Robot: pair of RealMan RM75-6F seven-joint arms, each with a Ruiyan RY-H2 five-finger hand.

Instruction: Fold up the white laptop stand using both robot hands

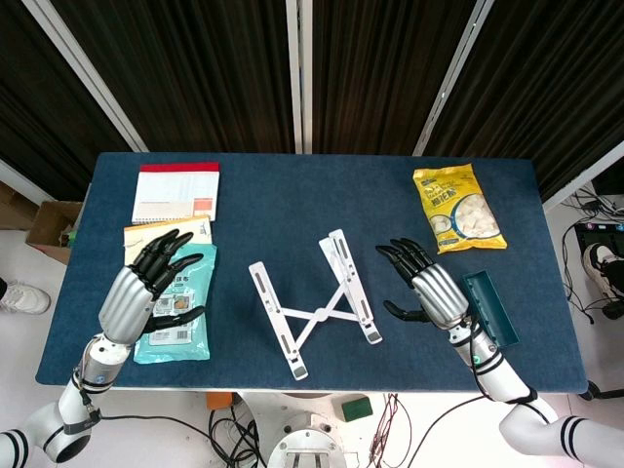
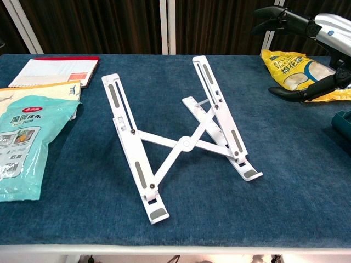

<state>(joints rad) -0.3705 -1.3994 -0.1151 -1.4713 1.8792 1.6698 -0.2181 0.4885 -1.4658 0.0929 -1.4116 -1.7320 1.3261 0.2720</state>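
The white laptop stand (image 1: 314,312) sits unfolded in the middle of the blue table, its two long rails spread apart and joined by crossed struts; the chest view shows the stand (image 2: 184,143) close up. My left hand (image 1: 146,283) hovers open over a teal packet, well left of the stand, and does not show in the chest view. My right hand (image 1: 429,285) is open just right of the stand's right rail, fingers spread, touching nothing. In the chest view only the right hand's dark fingers (image 2: 296,23) show at the top right.
A teal packet (image 1: 177,312) and a tan booklet (image 1: 171,232) lie at the left, a red-and-white notebook (image 1: 176,192) behind them. A yellow snack bag (image 1: 456,207) lies at the back right. A dark green box (image 1: 491,307) sits beside my right wrist.
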